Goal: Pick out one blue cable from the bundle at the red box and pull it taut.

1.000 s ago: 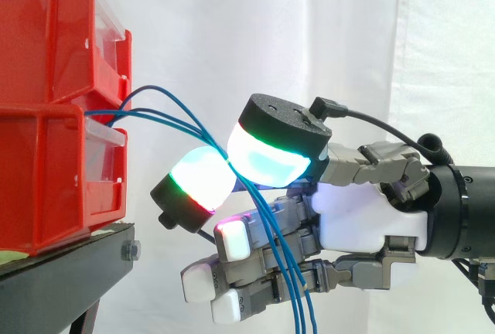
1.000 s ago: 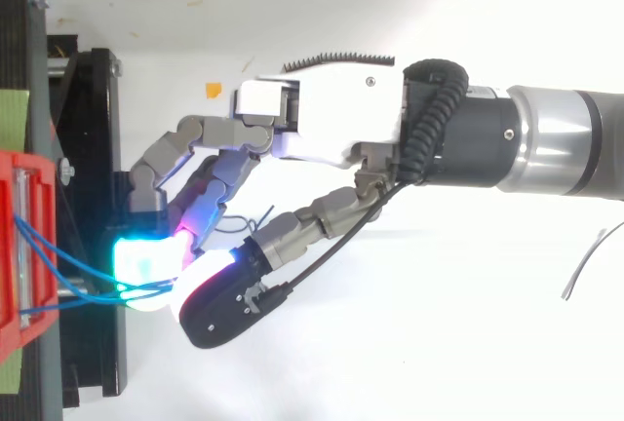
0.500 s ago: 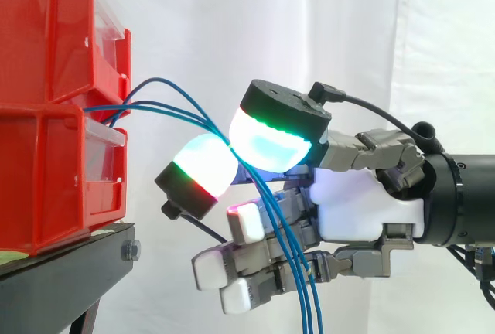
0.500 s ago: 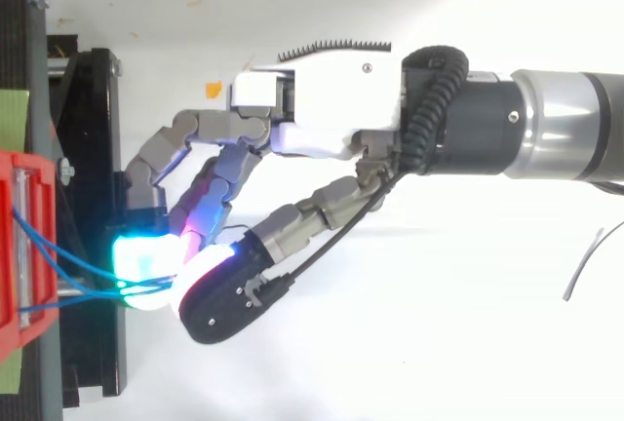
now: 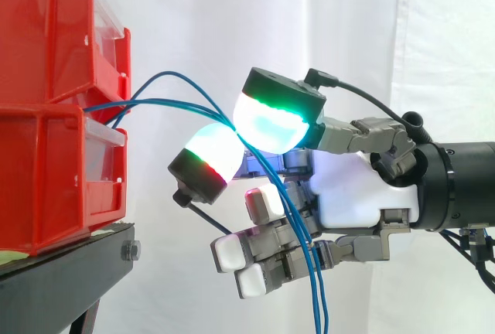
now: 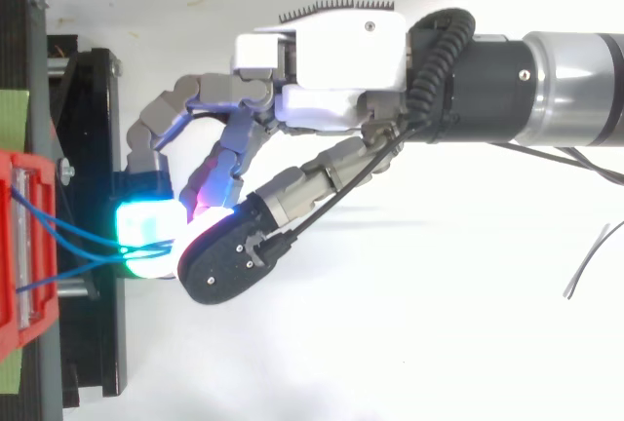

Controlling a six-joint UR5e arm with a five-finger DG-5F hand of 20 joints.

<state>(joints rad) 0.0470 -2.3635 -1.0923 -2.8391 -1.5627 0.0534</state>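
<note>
Your robot hand (image 5: 354,202) pinches thin blue cables (image 5: 155,103) between thumb and fingertip at mid-frame. Several run together, bowing slack from the stacked red plastic bins (image 5: 54,172) at left. Isolating one and tautening remain.

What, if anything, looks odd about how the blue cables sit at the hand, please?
All the blue cables leaving the red bins converge where the hand pinches its large glowing pads together, so it seems to hold several, not one. They bow rather than run straight.
</note>
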